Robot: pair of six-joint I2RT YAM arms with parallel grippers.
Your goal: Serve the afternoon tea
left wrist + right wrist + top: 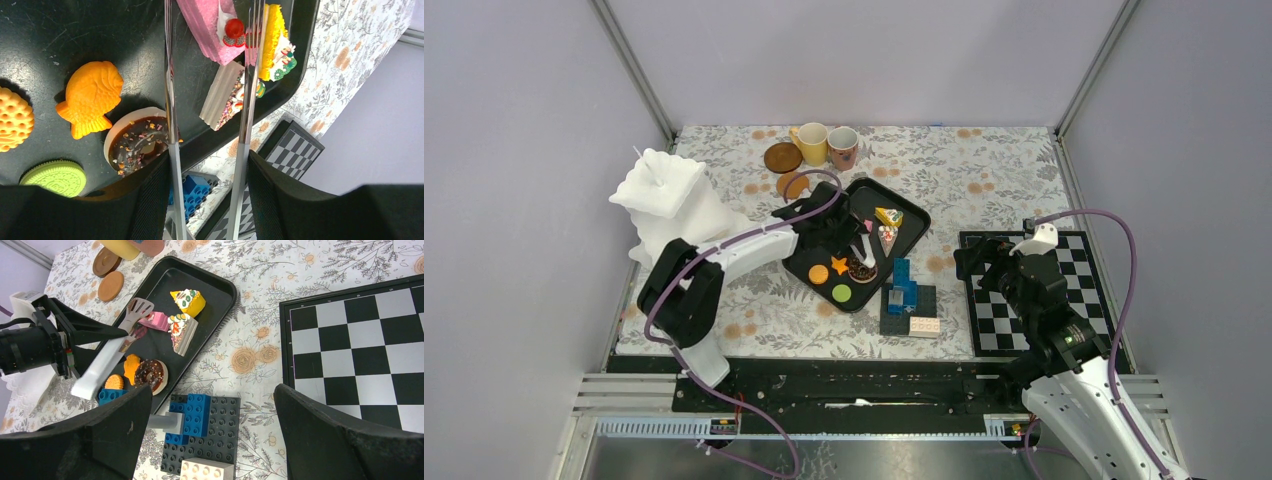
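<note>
A black tray [914, 215] holds the toy sweets: a chocolate donut [137, 142], an orange fish cookie [90, 102], a green cookie [55, 177], a pink cake [207, 25], a yellow cake [275, 35] and a white slice [222, 95]. My left gripper [839, 225] is closing on the metal tongs [170, 100]. The tongs' tips reach over the tray on either side of the pink cake [155, 320]. The yellow mug [812, 143], the pinkish mug [843, 147] and two brown coasters [782, 157] stand at the back. My right gripper [212, 410] is open and empty.
A blue and black brick stack [904, 290] stands just right of the tray's near end, left of my right gripper. A checkered board [1074, 320] lies at the right. A white crumpled object [669, 200] stands at the left edge.
</note>
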